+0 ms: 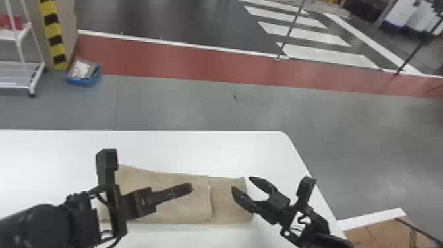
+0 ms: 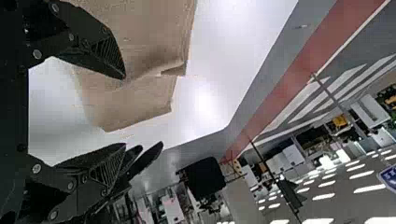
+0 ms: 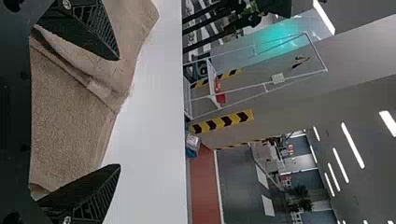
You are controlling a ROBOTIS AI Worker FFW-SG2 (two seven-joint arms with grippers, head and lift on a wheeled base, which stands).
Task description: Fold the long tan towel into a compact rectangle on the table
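Looking through the head view, we see a blue bin (image 1: 82,80) holding pale, wrapped-looking contents (image 1: 80,68) on the floor (image 1: 184,105), well beyond the left gripper (image 1: 189,188). A white rack (image 1: 21,49) near the bin bears a red item (image 1: 10,22). The tan towel (image 1: 230,198) lies on the white table (image 1: 197,148) below our left gripper and runs to the right gripper (image 1: 243,183), its upper layer ending between the two; one right finger overlaps the single-layer end, though we can't tell whether they touch. Our left arm (image 1: 36,226) enters from the lower left, its gripper aimed toward the right one; our right arm (image 1: 329,240) comes from the lower right, its gripper angled up and leftward, fingers spread. In the left wrist view, we find the left gripper (image 2: 124,111) with fingers apart, one overlapping the towel, which shows a puckered fold beyond that fingertip. In the right wrist view, the bin and its contents lie well past the right gripper (image 3: 117,112). Its fingers are wide apart, with the towel's broad layer and raised fold behind and between them, neither pinched.
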